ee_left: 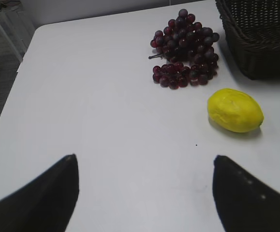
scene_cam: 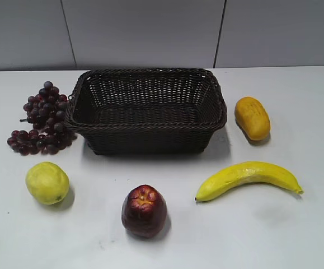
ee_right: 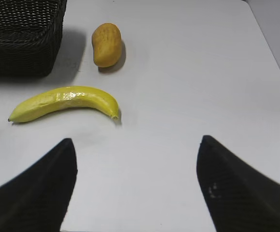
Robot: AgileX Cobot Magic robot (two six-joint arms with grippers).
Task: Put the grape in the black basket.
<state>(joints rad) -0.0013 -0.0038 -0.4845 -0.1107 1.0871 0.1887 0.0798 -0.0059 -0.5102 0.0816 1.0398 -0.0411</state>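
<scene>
Five pieces of fruit ring a dark woven basket (scene_cam: 146,110) on a white surface (scene_cam: 296,224), seen from the front at a downward slant. The grape bunch (scene_cam: 43,119) lies on the surface at the basket's left end, just beside its outer wall and outside it; whether the nearest grapes touch the wicker cannot be told. A yellow-green lemon (scene_cam: 47,182) sits in front of the bunch, apart from it. A dark red apple (scene_cam: 144,210) stands nearest the camera, before the middle of the basket. A banana (scene_cam: 247,179) curves across the right foreground, and an orange-yellow mango-like fruit (scene_cam: 252,117) rests to the right of the basket, clear of its rim. Nothing can be seen lying in the basket.

The left pincer (ee_left: 144,193) hangs over bare surface with its two dark fingers (ee_left: 43,198) spread wide apart and holding nothing; the grape bunch (ee_left: 185,48) and lemon (ee_left: 235,110) lie well ahead of it, with a corner of the basket (ee_left: 260,38) at upper right. The right pincer (ee_right: 137,188) is likewise spread wide and unladen, with the banana (ee_right: 65,104) just ahead, the orange fruit (ee_right: 106,44) beyond and the basket (ee_right: 21,36) at upper left.
</scene>
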